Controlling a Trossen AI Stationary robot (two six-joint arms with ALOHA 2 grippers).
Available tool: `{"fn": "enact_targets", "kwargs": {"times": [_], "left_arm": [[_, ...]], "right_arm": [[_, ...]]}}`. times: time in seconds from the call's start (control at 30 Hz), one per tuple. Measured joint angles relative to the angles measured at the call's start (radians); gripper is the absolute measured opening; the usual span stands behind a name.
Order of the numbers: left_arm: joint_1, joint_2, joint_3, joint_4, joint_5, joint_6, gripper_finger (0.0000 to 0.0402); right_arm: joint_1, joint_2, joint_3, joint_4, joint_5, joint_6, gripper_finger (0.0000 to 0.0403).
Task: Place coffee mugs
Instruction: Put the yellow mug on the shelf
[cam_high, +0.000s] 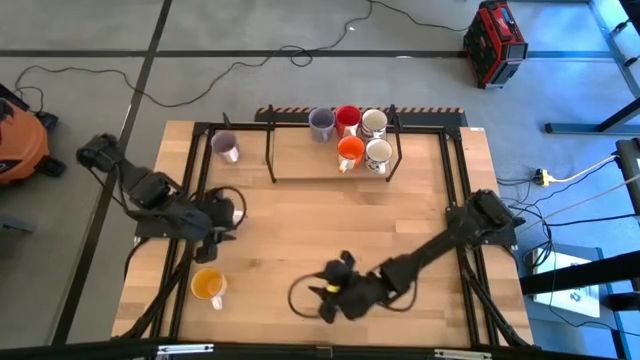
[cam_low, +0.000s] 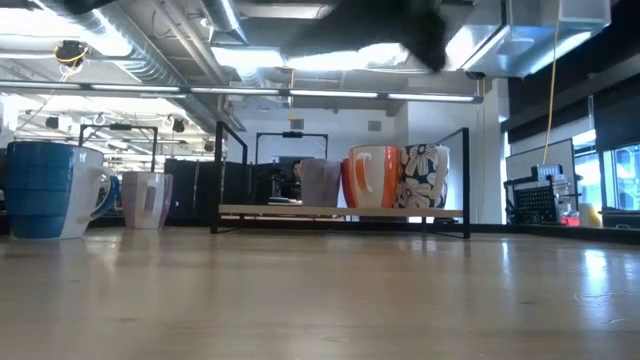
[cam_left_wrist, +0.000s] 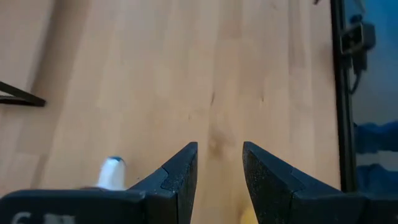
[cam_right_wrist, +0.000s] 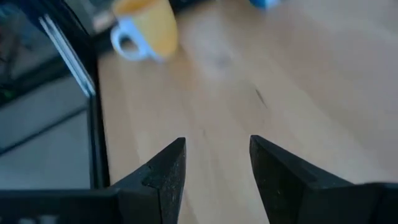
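Five mugs stand on the low rack (cam_high: 300, 170) at the far edge: lilac (cam_high: 321, 123), red (cam_high: 347, 120), white (cam_high: 373, 123), orange (cam_high: 350, 152) and flower-patterned white (cam_high: 378, 154). A second lilac mug (cam_high: 226, 147) stands left of the rack. The yellow-orange mug (cam_high: 208, 286) stands near the left front corner. The blue mug (cam_low: 45, 190) shows in the low view; in the high view the left arm hides it. My left gripper (cam_high: 215, 228) is open over bare wood, with a white handle (cam_left_wrist: 112, 172) beside one finger. My right gripper (cam_high: 325, 292) is open at the near middle, pointing toward the yellow-orange mug (cam_right_wrist: 146, 28).
Black frame rails (cam_high: 452, 200) run along the table's left and right sides. The rack's thin black uprights (cam_low: 218, 175) stand at the far edge. Bare wood (cam_high: 330, 220) lies between the rack and both grippers. A red case (cam_high: 494, 42) and cables lie on the floor beyond.
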Motion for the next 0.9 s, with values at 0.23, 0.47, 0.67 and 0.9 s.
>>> {"fn": "enact_targets", "kwargs": {"times": [0.23,0.47,0.67,0.9], "left_arm": [[-0.142,-0.08,-0.101,0.003,0.008,-0.122,0.0122],[-0.236,-0.129,-0.158,0.004,0.005,-0.213,0.0121],[-0.251,-0.13,-0.181,0.005,-0.032,-0.213,0.0121],[-0.251,-0.13,-0.186,0.003,-0.037,-0.199,0.0121]], "right_arm": [[-0.091,0.086,0.064,0.259,-0.11,-0.234,0.0167],[-0.135,0.233,0.255,0.256,-0.188,-0.334,0.0167],[-0.141,0.369,0.413,0.262,-0.218,-0.438,0.0167],[-0.146,0.526,0.577,0.276,-0.237,-0.465,0.0167]]}}
